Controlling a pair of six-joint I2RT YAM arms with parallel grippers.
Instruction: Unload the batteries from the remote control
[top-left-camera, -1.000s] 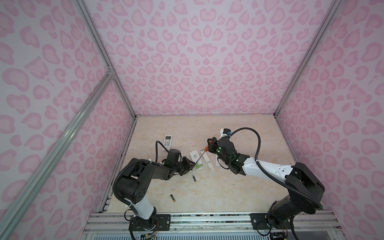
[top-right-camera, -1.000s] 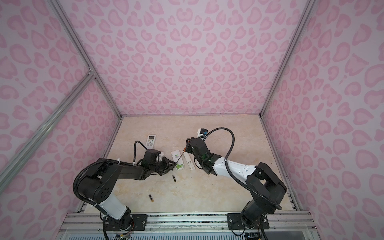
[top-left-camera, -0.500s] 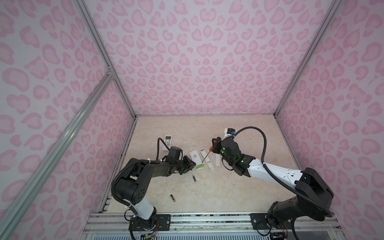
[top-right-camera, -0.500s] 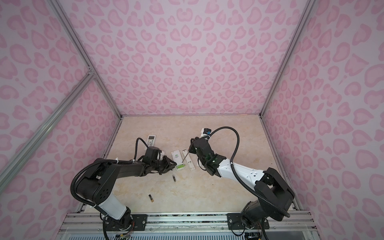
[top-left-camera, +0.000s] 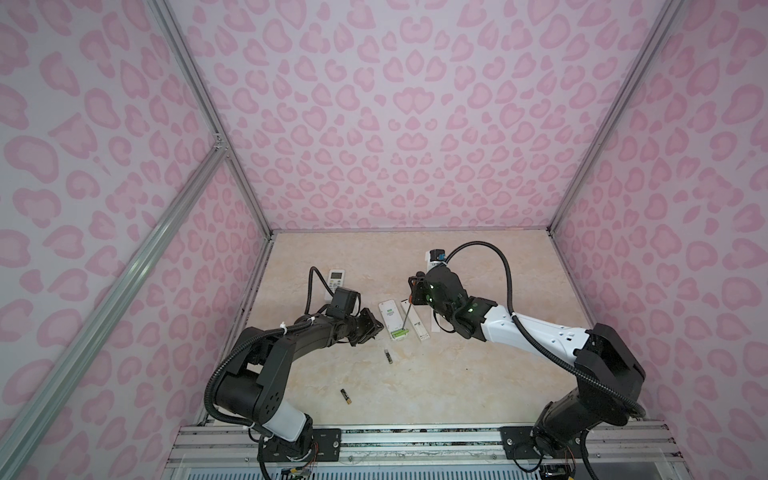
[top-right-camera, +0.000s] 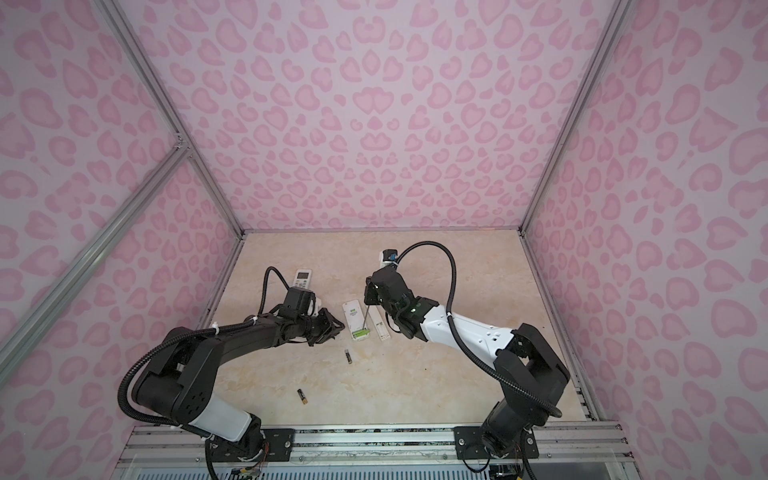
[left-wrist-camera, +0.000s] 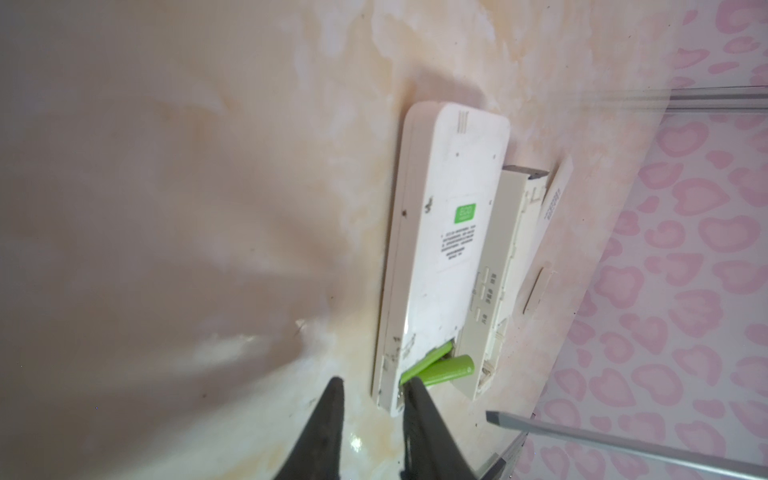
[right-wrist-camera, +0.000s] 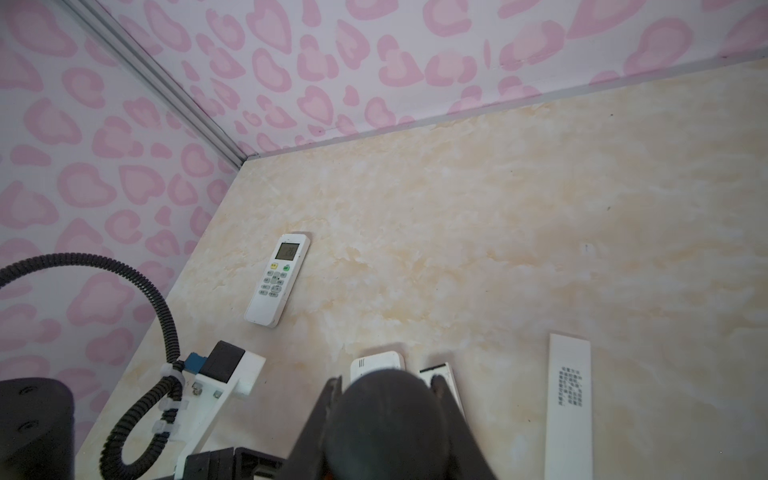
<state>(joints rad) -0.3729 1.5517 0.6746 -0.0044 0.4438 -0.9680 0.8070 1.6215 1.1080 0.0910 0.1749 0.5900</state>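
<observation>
1. While the left gripper has its jaws parted with nothing between them, one tip sits right at the open end of the remote, just beside the lime green batteries.
2. Both green ones lie crooked in the remote's open compartment, and one pokes out past the edge.
3. Right gripper is clenched on the screwdriver handle. The shaft slants down and its flat tip is near the green batteries, not touching.
4. A slimmer second remote lies right alongside, with a white cover plate just past it.
5. On the counter, a black battery lies loose near the remote, and a second black battery lies nearer the front rail.
6. A display remote lies face up, well apart, by the left wall.
</observation>
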